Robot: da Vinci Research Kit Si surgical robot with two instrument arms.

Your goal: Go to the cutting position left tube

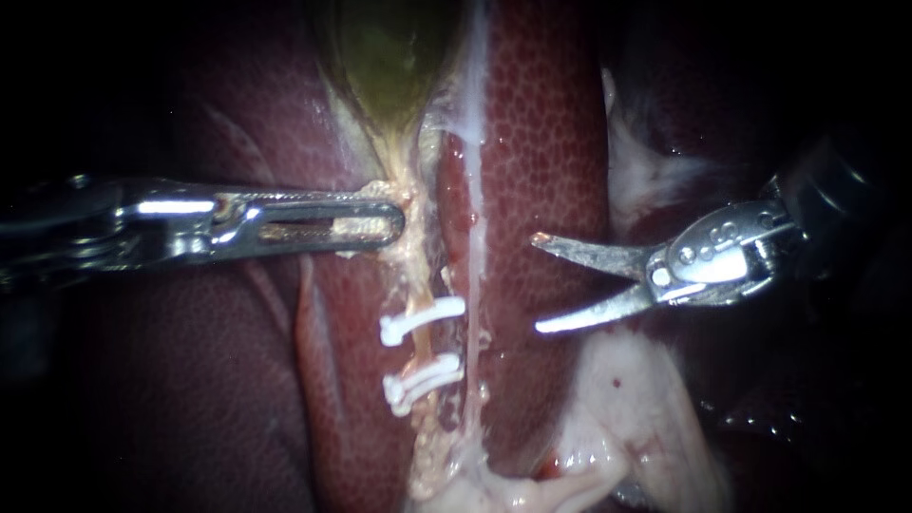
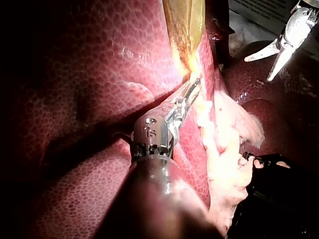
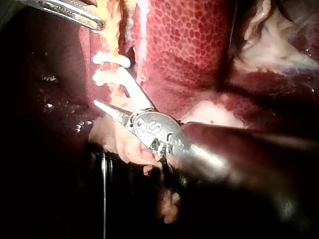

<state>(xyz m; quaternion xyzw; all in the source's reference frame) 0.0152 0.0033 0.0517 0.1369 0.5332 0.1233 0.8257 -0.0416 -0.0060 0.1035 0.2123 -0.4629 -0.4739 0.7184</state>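
While the left instrument [image 1: 375,223] reaches in from 9 o'clock, its jaws are clamped on the left tube [image 1: 415,285] just under the gallbladder [image 1: 389,57], which shows green-yellow at 12 o'clock. This tube is a yellowish, ragged strand running from the centre toward 6 o'clock. Two sets of white clips [image 1: 423,318] cross it, one just below the other. Beside it, on its 3 o'clock side, lies a second, paler tube [image 1: 472,190]

The right instrument [image 1: 540,282] comes in from 3 o'clock. Its two curved blades stand apart and hold nothing, with their tips pointing toward 9 o'clock. They sit about level with the stretch between the clamped jaws and the upper clip, but clear of both tubes, over the liver [image 1: 541,123]

The liver's surface is dark red, finely mottled and wet, with small glints. Pale, soft fatty tissue [image 1: 646,418] spreads at 5 o'clock, and a whitish patch [image 1: 646,166] lies at 2 o'clock. Beyond the lit tissue the surroundings are black, and no bench or room detail shows in the endoscope view
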